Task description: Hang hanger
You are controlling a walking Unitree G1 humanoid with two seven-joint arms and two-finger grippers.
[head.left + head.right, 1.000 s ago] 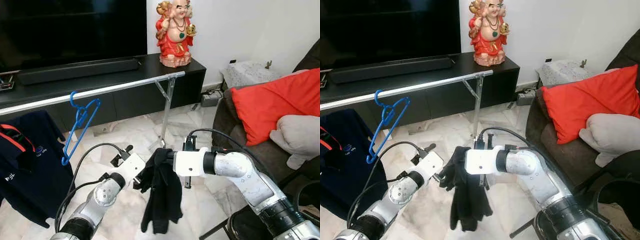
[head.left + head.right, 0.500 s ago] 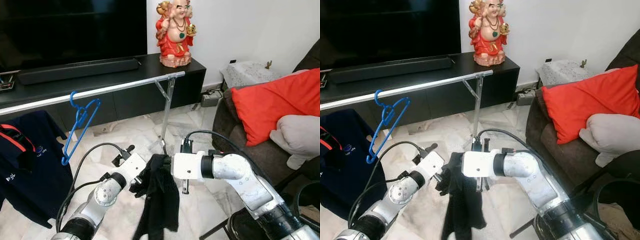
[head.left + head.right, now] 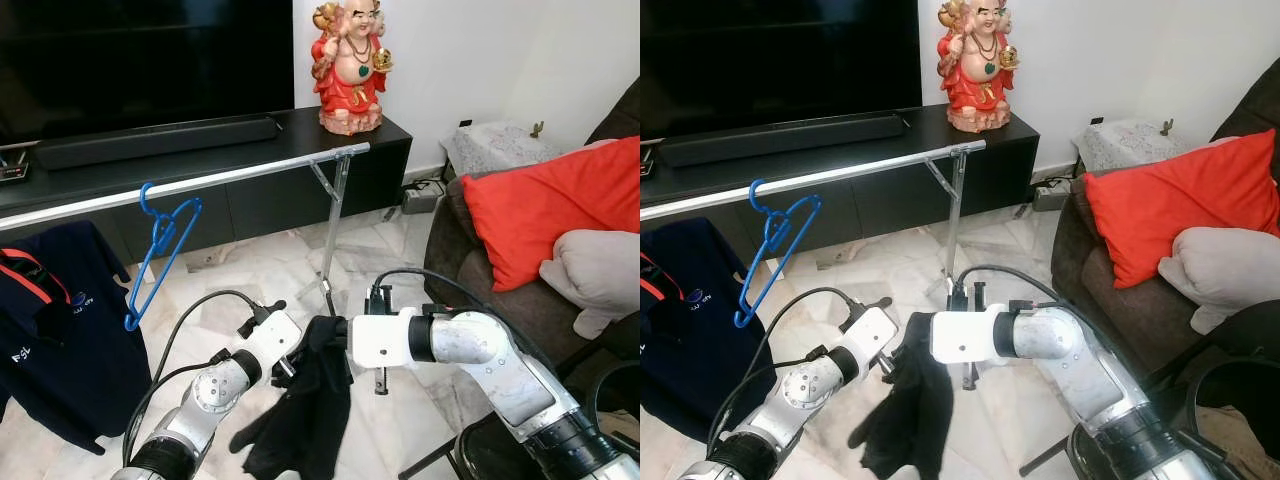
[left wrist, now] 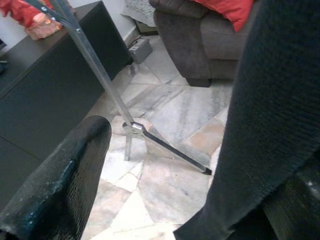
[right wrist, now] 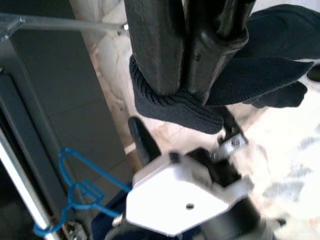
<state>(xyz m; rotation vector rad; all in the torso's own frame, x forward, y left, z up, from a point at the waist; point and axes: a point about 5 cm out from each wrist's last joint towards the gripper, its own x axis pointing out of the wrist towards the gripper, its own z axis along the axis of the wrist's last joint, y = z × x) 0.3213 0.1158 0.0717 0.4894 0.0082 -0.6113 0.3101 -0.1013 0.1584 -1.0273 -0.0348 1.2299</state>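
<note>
Right hand (image 5: 200,55) clamped on black garment (image 3: 305,415), left hand (image 4: 165,190) fingers apart beside it, blue hanger (image 3: 160,255) on rail (image 3: 200,183)

A black knit garment (image 3: 305,420) hangs above a pale marble floor (image 3: 270,270) veined in grey and tan. The hanger (image 3: 158,255) is bright blue, the rail (image 3: 200,183) silver. A navy shirt (image 3: 50,340) carries red trim. The cushion (image 3: 550,210) is red, the statue (image 3: 348,65) red and gold.

A long silver rail (image 3: 200,183) stands on a marble floor (image 3: 260,275). A blue hanger (image 3: 160,255) and a dark shirt (image 3: 50,330) hang from it. Behind it, a low black cabinet (image 3: 250,190) holds a red statue (image 3: 350,68) and a black bar (image 3: 160,140)
</note>
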